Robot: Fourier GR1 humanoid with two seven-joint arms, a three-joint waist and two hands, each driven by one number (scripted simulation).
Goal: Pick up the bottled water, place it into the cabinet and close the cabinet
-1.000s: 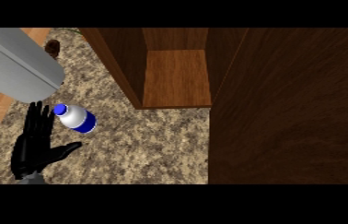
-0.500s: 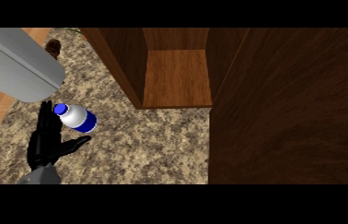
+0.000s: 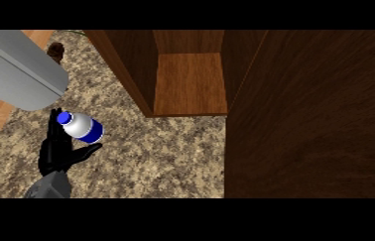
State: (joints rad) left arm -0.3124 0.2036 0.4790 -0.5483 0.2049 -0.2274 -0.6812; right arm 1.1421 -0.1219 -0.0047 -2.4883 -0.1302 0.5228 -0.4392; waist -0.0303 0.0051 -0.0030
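Observation:
The water bottle (image 3: 85, 128), white with a blue cap and blue label, stands on the speckled counter (image 3: 161, 158) at the left. My left hand (image 3: 57, 153) comes up from the lower left. Its straight fingers lie along the bottle's left side and its thumb sticks out just below the bottle, so the hand is open. The wooden cabinet (image 3: 190, 81) stands open at the upper middle, its shelf bare. Its dark door (image 3: 300, 116) swings out and fills the right side. My right hand does not show.
A large grey rounded body (image 3: 26, 76) hangs over the upper left corner, just above the bottle. A small dark brown object (image 3: 55, 51) sits behind it. The cabinet's left wall (image 3: 128, 71) rises between the bottle and the shelf.
My left hand has moved to the right, toward the bottle; its fingers now reach up beside the bottle and its thumb sits under it. The bottle and cabinet have not moved.

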